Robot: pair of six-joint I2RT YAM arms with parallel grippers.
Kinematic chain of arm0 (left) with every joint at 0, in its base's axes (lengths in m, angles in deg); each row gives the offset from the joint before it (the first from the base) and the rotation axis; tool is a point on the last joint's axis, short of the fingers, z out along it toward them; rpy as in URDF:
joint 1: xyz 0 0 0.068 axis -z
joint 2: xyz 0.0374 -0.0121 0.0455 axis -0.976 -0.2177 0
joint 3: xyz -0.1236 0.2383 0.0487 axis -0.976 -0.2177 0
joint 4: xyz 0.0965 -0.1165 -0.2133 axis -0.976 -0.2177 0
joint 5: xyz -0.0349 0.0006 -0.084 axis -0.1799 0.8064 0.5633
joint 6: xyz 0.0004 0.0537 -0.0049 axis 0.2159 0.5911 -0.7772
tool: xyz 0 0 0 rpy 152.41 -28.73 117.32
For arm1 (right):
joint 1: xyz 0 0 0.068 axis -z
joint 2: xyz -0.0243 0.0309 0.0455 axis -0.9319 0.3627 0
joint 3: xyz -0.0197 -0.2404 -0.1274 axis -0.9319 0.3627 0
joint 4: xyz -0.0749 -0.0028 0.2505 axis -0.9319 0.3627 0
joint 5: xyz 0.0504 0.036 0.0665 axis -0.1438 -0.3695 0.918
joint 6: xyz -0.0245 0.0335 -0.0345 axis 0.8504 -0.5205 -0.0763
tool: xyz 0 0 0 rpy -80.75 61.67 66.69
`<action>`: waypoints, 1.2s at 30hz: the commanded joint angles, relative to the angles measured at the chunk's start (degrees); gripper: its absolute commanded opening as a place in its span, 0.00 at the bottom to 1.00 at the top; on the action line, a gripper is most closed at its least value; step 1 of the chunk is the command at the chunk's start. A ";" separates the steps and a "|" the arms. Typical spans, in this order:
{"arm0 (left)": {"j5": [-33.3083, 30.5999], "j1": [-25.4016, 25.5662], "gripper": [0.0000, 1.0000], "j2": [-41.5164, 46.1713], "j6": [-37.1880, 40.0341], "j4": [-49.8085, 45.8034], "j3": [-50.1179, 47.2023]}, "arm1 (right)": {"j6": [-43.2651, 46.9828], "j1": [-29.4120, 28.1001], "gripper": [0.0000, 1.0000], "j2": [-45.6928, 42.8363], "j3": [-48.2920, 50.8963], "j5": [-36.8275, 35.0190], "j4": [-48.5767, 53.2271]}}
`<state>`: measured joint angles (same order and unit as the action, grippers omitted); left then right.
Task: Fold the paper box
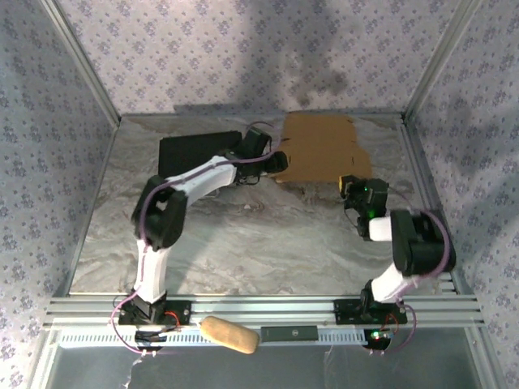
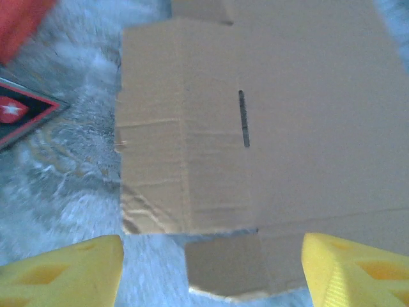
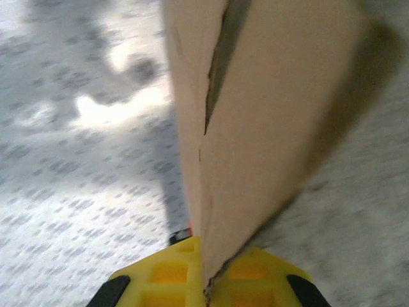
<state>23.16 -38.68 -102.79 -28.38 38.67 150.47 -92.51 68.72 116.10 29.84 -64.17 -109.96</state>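
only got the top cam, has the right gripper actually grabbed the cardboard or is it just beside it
observer: yes, right wrist view shows the right gripper shut on an edge of the paper box, cardboard rising from between its jaws
operator: and the left
observer: left gripper is open, jaws wide, a small flap framed between them
operator: any slot nearby
observer: a thin dark slit in the panel beyond that flap

The paper box (image 1: 320,146) is matt brown cardboard, faintly creased and rough at its cut edges. The bench (image 1: 268,235) wears a crinkled, silvery, softly shiny sheet, and the left fingers (image 2: 64,275) and right fingers (image 3: 166,275) are smooth yellow plastic.
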 commanded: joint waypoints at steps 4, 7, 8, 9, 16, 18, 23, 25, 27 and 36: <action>-8.14 1.79 0.76 20.12 2.16 3.49 -9.54 | 3.37 -1.27 0.00 -25.45 -7.96 -4.63 39.16; -12.12 4.65 0.76 26.13 9.09 -1.22 -9.94 | 4.53 -1.38 0.00 -31.26 -17.01 -3.92 56.04; -14.10 5.75 0.76 27.67 11.50 -2.78 -9.83 | 4.93 -1.58 0.00 -31.67 -20.48 -3.40 60.98; -16.18 7.11 0.75 29.80 14.30 -3.90 -10.01 | 4.93 -1.95 0.00 -31.75 -24.68 -2.88 66.97; -20.35 11.24 0.70 46.47 21.93 -6.97 -16.40 | 1.04 -6.82 0.00 -32.40 -45.47 -3.84 91.64; -20.58 12.15 0.68 49.56 22.49 -9.08 -17.17 | -0.44 -8.29 0.00 -32.83 -49.14 -4.31 95.12; -21.69 13.64 0.65 57.14 18.16 -14.74 -17.64 | -5.58 -14.30 0.00 -32.49 -59.88 -5.85 108.73; -21.79 13.73 0.64 59.83 15.03 -16.62 -17.41 | -8.33 -17.57 0.00 -31.38 -66.37 -9.93 117.76; -22.93 13.67 0.63 61.17 11.88 -19.56 -16.23 | -10.70 -19.99 0.00 -30.36 -70.27 -13.04 122.37; -18.33 13.39 0.66 56.40 10.73 -25.89 -9.95 | -14.29 -18.59 0.00 -16.05 -67.04 -3.79 111.86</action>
<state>2.28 -25.24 -44.50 -17.85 15.17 138.84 -104.75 49.27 93.39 -38.99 -71.79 5.27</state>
